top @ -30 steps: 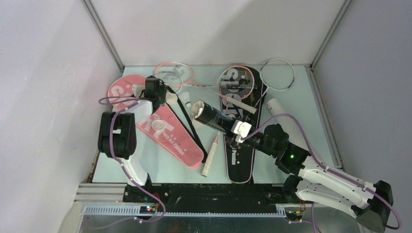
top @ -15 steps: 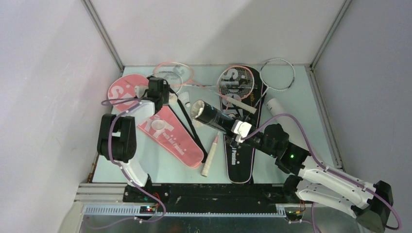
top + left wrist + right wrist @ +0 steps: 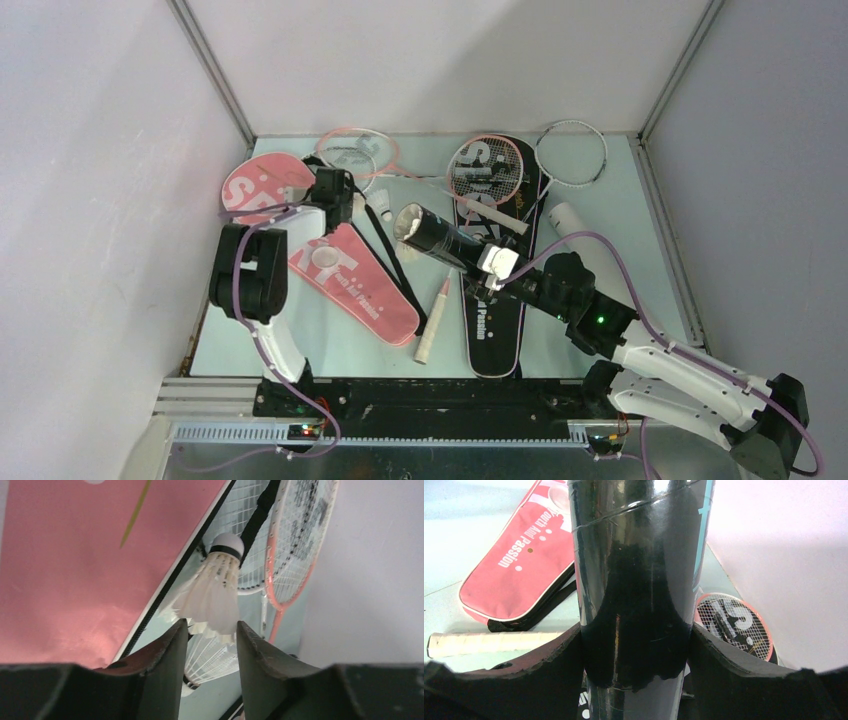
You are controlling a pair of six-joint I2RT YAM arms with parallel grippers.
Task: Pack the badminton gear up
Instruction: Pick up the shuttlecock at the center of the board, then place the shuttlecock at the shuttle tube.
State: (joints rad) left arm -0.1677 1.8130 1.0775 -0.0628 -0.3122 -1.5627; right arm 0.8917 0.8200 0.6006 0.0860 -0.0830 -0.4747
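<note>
Shuttlecock pinched by its fragile feather skirt in left claw; right claw clamps slick, stiff black tube mid-body.

pink cover with white lettering, glossy black tube, white shuttlecock with a black band.

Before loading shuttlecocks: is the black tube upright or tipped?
Tipped: the black tube shows its long side from above, in the right end effector.
</note>
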